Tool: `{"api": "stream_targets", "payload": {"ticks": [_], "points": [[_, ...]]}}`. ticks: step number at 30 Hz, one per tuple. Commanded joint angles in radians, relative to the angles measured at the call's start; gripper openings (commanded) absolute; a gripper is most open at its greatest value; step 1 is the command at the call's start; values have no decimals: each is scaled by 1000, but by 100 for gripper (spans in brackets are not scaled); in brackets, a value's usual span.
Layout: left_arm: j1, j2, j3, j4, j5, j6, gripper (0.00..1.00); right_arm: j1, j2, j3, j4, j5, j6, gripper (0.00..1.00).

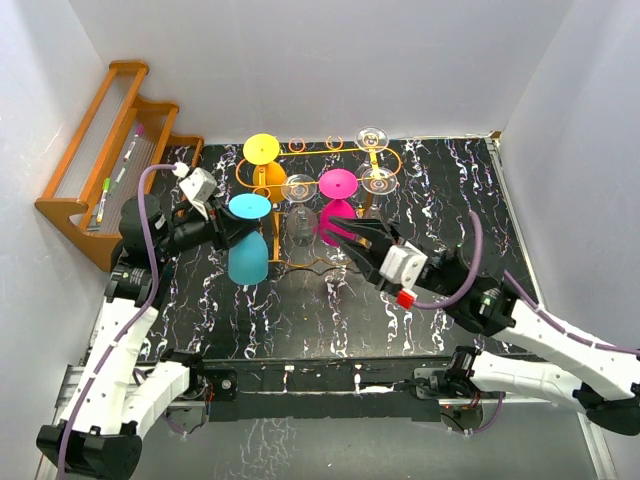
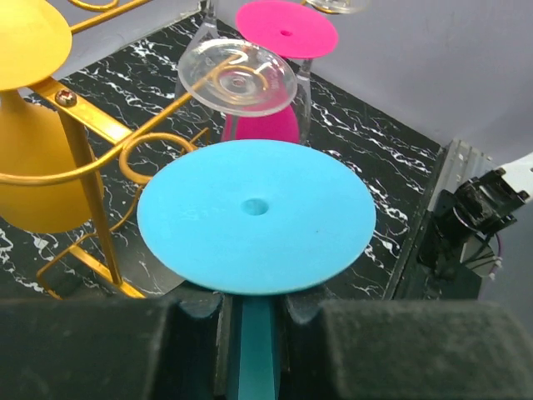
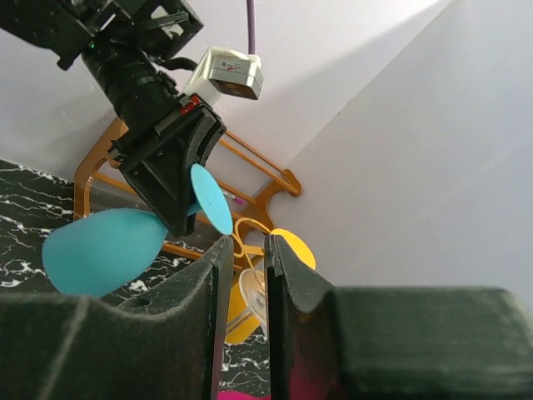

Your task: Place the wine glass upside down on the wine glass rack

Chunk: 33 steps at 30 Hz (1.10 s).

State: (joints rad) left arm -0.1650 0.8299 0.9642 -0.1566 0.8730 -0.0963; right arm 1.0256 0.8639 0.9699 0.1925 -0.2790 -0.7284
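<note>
Wine glass, stem half-hidden in left claw

My left arm and right arm are white shells over black joints, each with a purple cable; my left gripper is black, a silver camera block at its 10 o'clock; my right gripper is black too, with perhaps a red tab at its 4 o'clock.

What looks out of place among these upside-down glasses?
The blue glass is the odd one: pinched by its stem in the left gripper, outside the gold wire rack where the others sit. The right gripper reaches toward the pink glass. Nothing looks spilled or broken.
</note>
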Motion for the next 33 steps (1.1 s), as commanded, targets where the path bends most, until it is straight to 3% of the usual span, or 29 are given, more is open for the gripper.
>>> {"api": "stream_targets", "payload": {"ticks": [1, 4, 14, 33], "points": [[-72, 8, -24, 229, -125, -76, 0, -4, -78, -33, 63, 87, 89, 27], [-145, 29, -34, 259, -214, -59, 0, -2, -113, -41, 64, 108, 118, 33], [-171, 54, -51, 263, -334, 35, 0, -3, -149, -66, 46, 133, 149, 39], [-182, 80, -77, 235, -382, 78, 0, -3, -152, -76, 27, 157, 155, 42]]}}
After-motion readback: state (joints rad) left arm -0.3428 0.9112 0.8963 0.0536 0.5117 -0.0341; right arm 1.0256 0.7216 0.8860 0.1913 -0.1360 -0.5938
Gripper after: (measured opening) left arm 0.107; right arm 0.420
